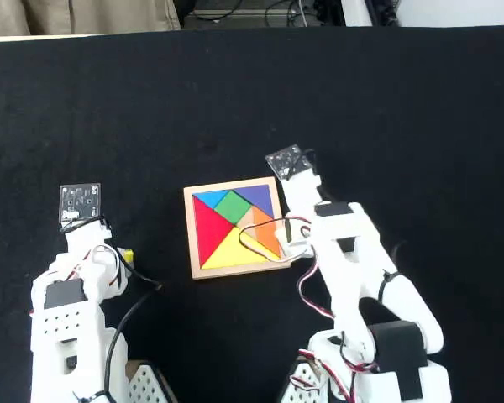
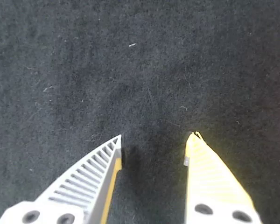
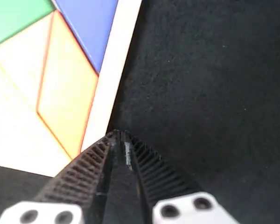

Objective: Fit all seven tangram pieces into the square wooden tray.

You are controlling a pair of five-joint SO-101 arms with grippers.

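High view, contents by size.

1. Worktop [image 1: 403, 109]: black cloth surface, carrying both arms and the tray.
2. Right arm [image 1: 361, 277]: white, bent forward, its wrist over the tray's right edge; a white cable [image 1: 265, 252] loops across the tray's lower right corner.
3. Left arm [image 1: 67, 311]: white, standing at the left of the worktop, well apart from the tray.
4. Square wooden tray [image 1: 188, 227]: pale wood, lying flat near the middle of the worktop, slightly turned, between the two arms and nearer the right one.
5. Tangram pieces, all lying flat inside the tray and edge to edge: red triangle [image 1: 207, 231] at the left; yellow triangle [image 1: 235, 252] along the near side; green piece [image 1: 233, 206] toward the far side; purple-blue triangle [image 1: 256, 196] at the far right corner; orange piece [image 1: 265, 231] on the right, partly under the arm; light blue triangle [image 1: 208, 199] at the far left corner; pale piece [image 1: 246, 220] near the centre.
6. Left gripper [image 2: 157, 136]: fingers spread wide, one white, one yellow, with nothing between them, over bare worktop.
7. Right gripper [image 3: 119, 137]: dark fingers pressed together, holding nothing, tips over the worktop just outside the tray's rim, beside the orange piece.
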